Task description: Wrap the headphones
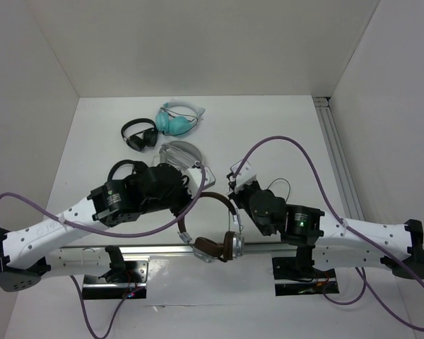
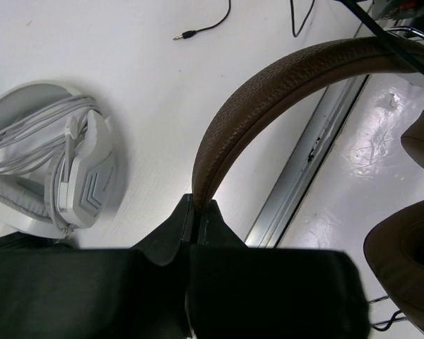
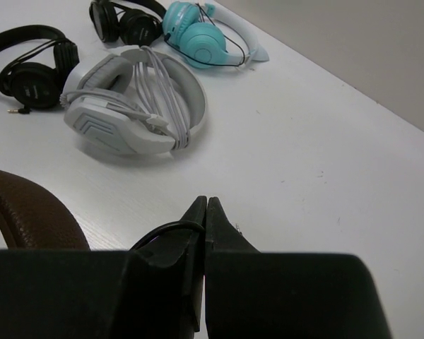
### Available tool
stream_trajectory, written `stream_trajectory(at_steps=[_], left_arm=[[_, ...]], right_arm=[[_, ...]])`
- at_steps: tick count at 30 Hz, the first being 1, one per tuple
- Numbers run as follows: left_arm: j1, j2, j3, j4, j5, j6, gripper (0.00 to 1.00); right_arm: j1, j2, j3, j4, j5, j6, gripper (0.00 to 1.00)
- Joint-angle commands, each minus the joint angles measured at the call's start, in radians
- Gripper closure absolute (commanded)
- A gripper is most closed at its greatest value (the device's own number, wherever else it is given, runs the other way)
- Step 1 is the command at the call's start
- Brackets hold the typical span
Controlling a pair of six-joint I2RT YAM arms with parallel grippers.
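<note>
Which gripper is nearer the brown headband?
Left. The left gripper is shut on the headband; the right gripper sits beside it, pinching the thin cable.

surface: white table (image 1: pixel 283 134) | on it: teal hdphns (image 1: pixel 175 121), white headset (image 1: pixel 180 153), black pr (image 1: pixel 140 134), 2nd black pr (image 3: pixel 32 67)

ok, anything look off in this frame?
The headphones sit askew. The left tool pinches the headband, while the earcups lie past the rail at the table's near edge. The cable is unwrapped, apparently nipped in the right tool, and its plug lies loose. No damage visible.
</note>
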Motion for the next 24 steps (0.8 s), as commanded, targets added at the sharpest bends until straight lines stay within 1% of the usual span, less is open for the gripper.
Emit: stream_trajectory(at_steps=[1, 6, 9, 10, 13, 14, 16, 20, 24], left_arm=[[-0.012, -0.034, -0.008, 0.042, 0.115, 0.018, 1.0], [-0.012, -0.085, -0.008, 0.06, 0.128, 0.018, 1.0], [-0.012, -0.126, -0.008, 0.081, 0.072, 0.018, 1.0], [-0.012, -0.138, -0.008, 0.082, 0.059, 0.009, 1.0], [-0.012, -0.18, -0.018, 0.124, 0.059, 0.009, 1.0], [-0.012, -0.206, -0.027, 0.137, 0.049, 0.009, 1.0], [-0.012, -0.229, -0.028, 0.161, 0.035, 0.009, 1.0], [-0.012, -0.272, -0.028, 0.186, 0.012, -0.01, 1.0], [-0.012, -0.295, -0.018, 0.204, -0.009, -0.02, 1.0]], right_arm=[[0.003, -0.038, 0.012, 0.036, -0.013, 0.002, 1.0], [0.003, -0.075, -0.041, 0.096, -0.114, -0.033, 1.0], [0.003, -0.106, -0.057, 0.13, -0.202, -0.056, 1.0], [0.003, -0.106, -0.068, 0.144, -0.262, -0.056, 0.98], [-0.04, -0.118, -0.068, 0.144, -0.352, -0.067, 0.98], [-0.052, -0.118, -0.068, 0.144, -0.405, -0.067, 0.98], [-0.088, -0.118, -0.068, 0.144, -0.447, -0.056, 0.98], [-0.127, -0.086, -0.068, 0.153, -0.563, -0.046, 0.98], [-0.128, -0.077, -0.115, 0.22, -0.587, -0.036, 0.97]])
